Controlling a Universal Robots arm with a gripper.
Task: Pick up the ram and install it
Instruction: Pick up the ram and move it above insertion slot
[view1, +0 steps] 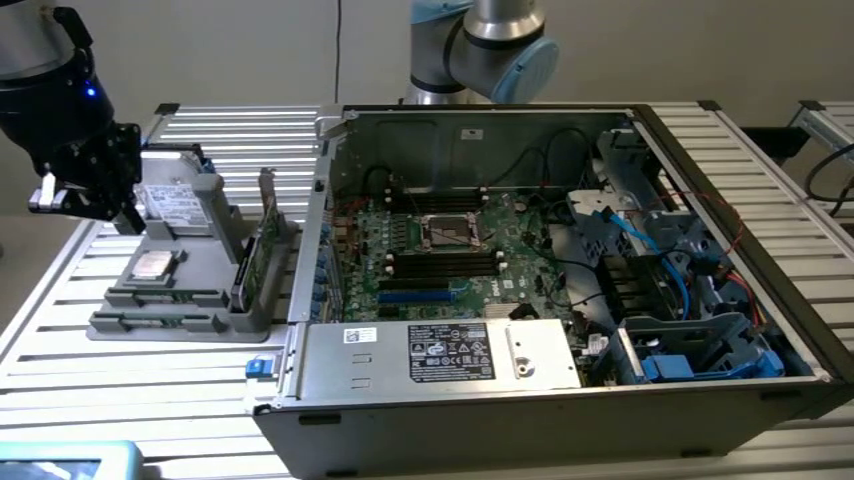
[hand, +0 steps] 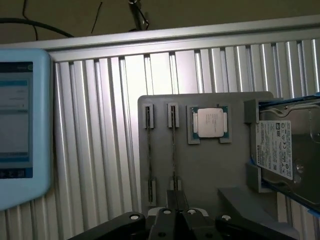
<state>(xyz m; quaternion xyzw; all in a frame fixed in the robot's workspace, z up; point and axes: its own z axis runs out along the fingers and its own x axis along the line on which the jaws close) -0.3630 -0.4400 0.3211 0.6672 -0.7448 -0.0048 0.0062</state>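
Exterior view, gripper (view1: 94, 205): closed on nothing, above the near part of the grey fixture (view1: 134, 330), on the exterior view's left.
Exterior view, fixture: stands on the bench (view1: 147, 390), just beside the open case (view1: 534, 430).
Exterior view, ram (view1: 167, 297): probably the stick set on edge in the slot beside the CPU (view1: 154, 266), along the fixture's near edge; it is too thin here to be sure.
Wrist view, ram (hand: 173, 150): seen edge-on in its slot, in line with the shut gripper (hand: 175, 216) and apart from it.
Wrist view, handling: expect it to be light, stiff, thin and fragile.
Wrist view, hold: pinch the two flat faces mid-length at the upper edge, keeping off the contacts.
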